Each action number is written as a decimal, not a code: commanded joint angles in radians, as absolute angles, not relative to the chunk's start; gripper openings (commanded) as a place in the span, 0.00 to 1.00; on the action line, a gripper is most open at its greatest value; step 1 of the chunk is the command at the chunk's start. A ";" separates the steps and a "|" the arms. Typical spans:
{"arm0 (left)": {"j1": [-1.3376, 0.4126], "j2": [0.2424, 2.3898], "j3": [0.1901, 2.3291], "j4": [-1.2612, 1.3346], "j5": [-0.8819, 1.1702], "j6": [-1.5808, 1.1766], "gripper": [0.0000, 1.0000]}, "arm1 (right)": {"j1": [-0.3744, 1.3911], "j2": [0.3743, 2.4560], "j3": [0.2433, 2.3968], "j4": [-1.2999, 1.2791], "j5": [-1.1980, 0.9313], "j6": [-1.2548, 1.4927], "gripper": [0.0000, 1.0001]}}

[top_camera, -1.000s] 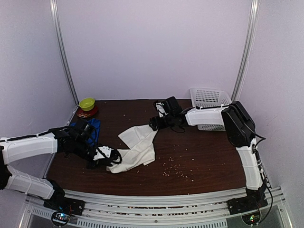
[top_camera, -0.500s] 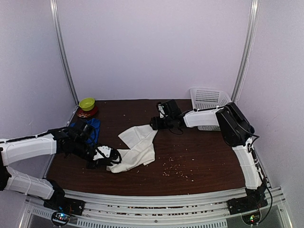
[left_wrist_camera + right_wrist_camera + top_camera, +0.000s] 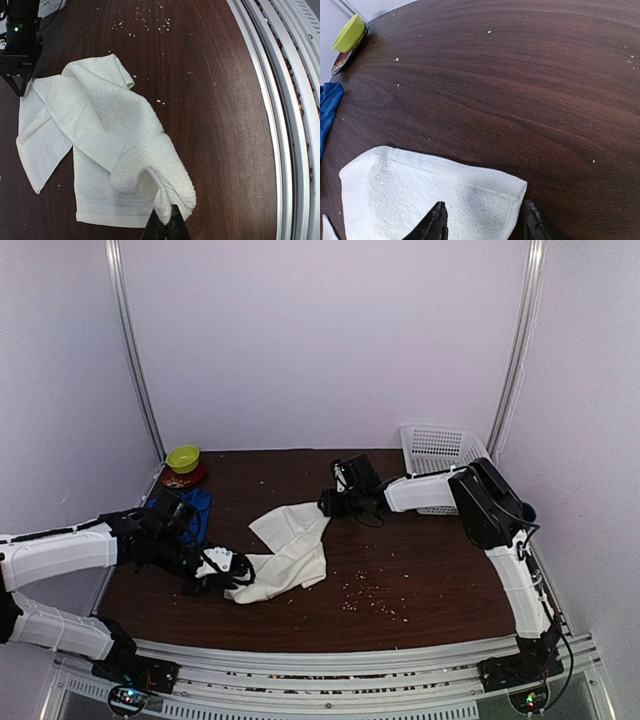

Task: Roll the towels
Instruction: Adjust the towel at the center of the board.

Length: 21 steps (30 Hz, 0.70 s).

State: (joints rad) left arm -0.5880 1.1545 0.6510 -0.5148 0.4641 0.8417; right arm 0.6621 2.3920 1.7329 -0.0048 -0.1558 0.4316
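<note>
My right claw (image 3: 484,210) has crept in over the white towel (image 3: 290,545), spread open astride its far corner. My left claw (image 3: 165,222) stays clamped on the near corner. The towel lies unmoved mid-worktop (image 3: 430,570), the blue towel (image 3: 195,510) to its left. I judge rolling not yet begun.

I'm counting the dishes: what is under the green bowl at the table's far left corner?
The green bowl sits on a dark red dish. Only that dish's rim shows around the bowl; its inside is covered by the bowl.
</note>
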 commanded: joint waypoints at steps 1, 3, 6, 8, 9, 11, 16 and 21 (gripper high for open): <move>-0.583 1.135 0.640 -0.477 0.486 0.832 0.00 | 0.670 2.421 1.724 0.025 -0.183 0.481 0.49; -0.584 1.136 0.640 -0.476 0.486 0.832 0.00 | 0.670 2.421 1.720 0.033 -0.190 0.493 0.43; -0.584 1.134 0.640 -0.474 0.485 0.832 0.00 | 0.672 2.418 1.713 0.043 -0.196 0.508 0.36; -0.583 1.131 0.640 -0.472 0.482 0.830 0.00 | 0.672 2.415 1.709 0.053 -0.196 0.517 0.27; -0.583 1.130 0.640 -0.469 0.481 0.830 0.00 | 0.672 2.414 1.707 0.055 -0.192 0.520 0.22; -0.583 1.124 0.638 -0.462 0.475 0.825 0.00 | 0.672 2.404 1.697 0.067 -0.183 0.527 0.13; -0.583 1.095 0.629 -0.396 0.420 0.788 0.00 | 0.672 2.363 1.654 0.101 -0.141 0.529 0.00; -0.579 1.026 0.642 -0.259 0.211 0.739 0.00 | 0.672 2.250 1.556 0.167 -0.080 0.502 0.00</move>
State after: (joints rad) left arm -0.5880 1.0798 0.6281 -0.4103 0.3748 0.7883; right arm 0.6674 2.3657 1.6276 0.1135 -0.1516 0.5224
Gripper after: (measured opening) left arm 0.006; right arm 0.021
